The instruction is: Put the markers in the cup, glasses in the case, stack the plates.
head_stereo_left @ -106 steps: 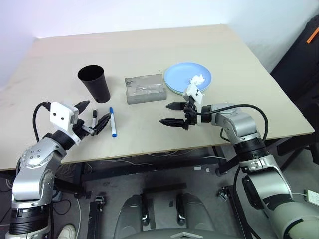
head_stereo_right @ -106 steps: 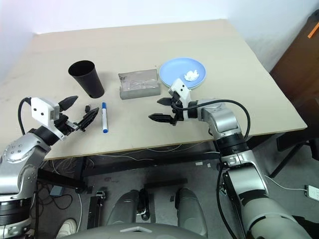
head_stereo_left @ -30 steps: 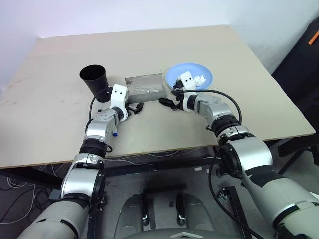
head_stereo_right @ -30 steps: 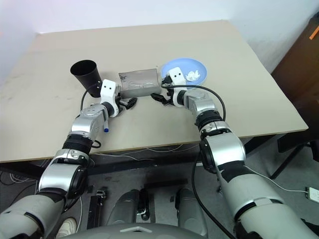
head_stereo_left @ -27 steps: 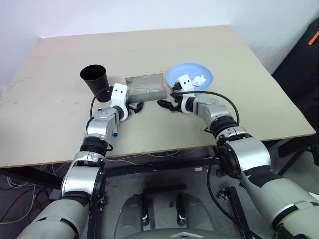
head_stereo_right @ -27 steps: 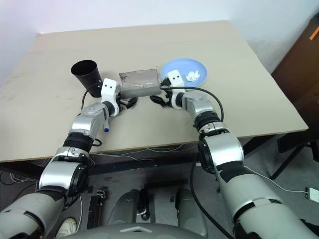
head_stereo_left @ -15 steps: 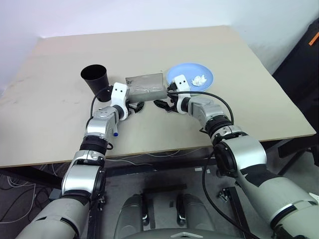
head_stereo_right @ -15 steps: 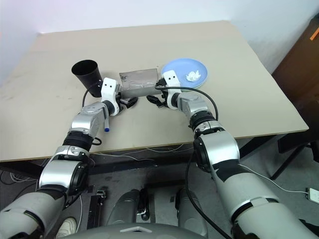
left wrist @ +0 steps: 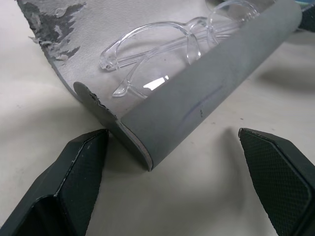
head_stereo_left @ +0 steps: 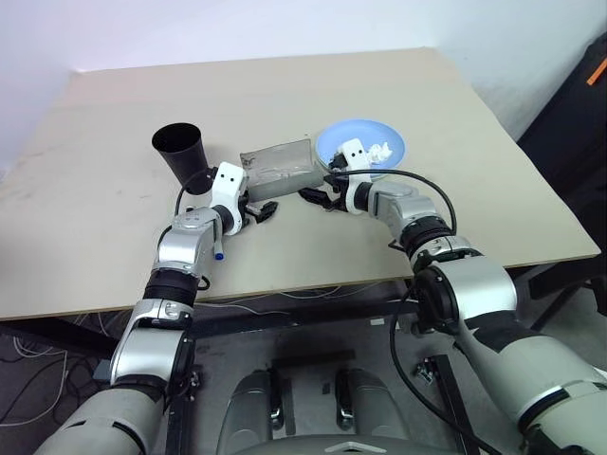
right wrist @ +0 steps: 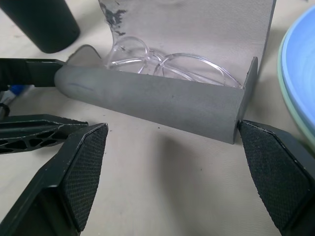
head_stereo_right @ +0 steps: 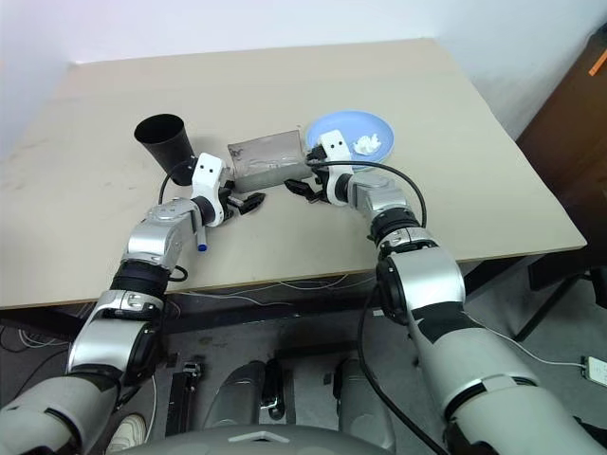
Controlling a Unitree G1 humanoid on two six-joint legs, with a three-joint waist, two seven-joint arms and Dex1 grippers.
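Both arms have swung in from the table's near edge to the grey case (head_stereo_left: 279, 167). Its long axis runs across the table; glasses (left wrist: 172, 44) lie inside. Left gripper (head_stereo_left: 260, 211) and right gripper (head_stereo_left: 317, 196) flank it, jaws wide, empty.

cup (head_stereo_left: 180, 156) left of case (head_stereo_left: 279, 167) | glasses (left wrist: 182, 37) in case | plates (head_stereo_left: 379, 144) right

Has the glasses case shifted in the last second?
Yes. The case has turned: its end by the cup has swung toward the robot, while the end at the blue plate stayed put.
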